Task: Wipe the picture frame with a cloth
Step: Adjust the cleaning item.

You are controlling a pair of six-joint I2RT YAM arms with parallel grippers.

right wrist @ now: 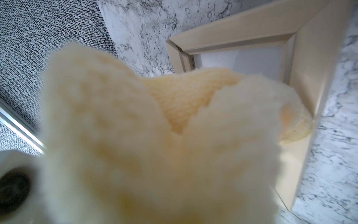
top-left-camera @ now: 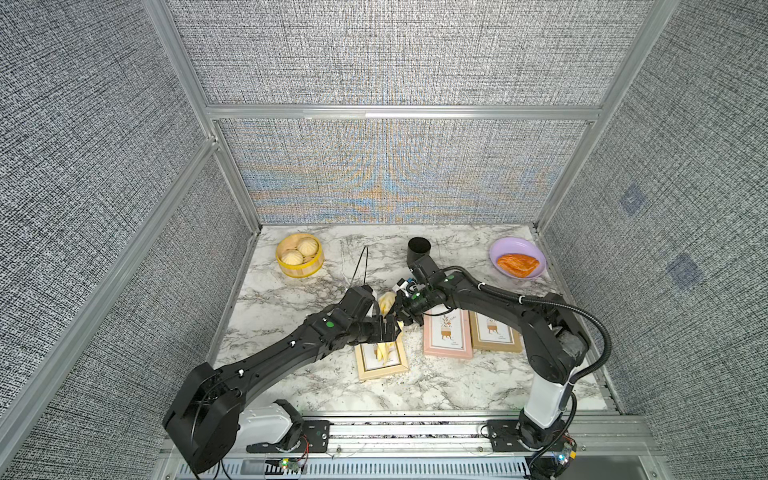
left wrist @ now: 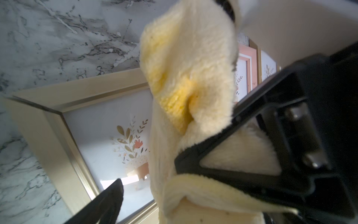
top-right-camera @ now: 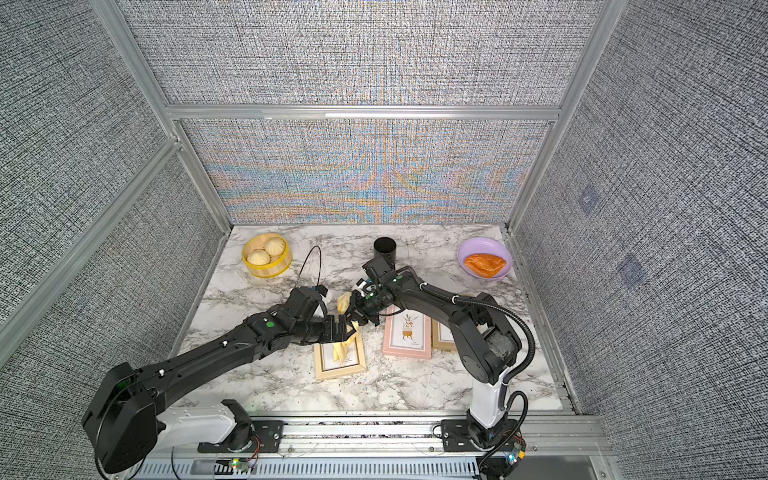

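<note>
Left wrist: cloth clamped by right pincer hangs inside wide-apart left pincer, screening beige frame.

I see a marble table carrying a black cup. Left of it sits a bamboo steamer, right of it a purple bowl. Nearer me lie a beige frame, a pink frame and a brown frame.

Grey woven panels shut in three sides, braced by pale aluminium posts. A white, grey-veined marble counter fills the lower middle. The back panel shimmers rainbow-coloured, perhaps only camera moiré. The light is even.
</note>
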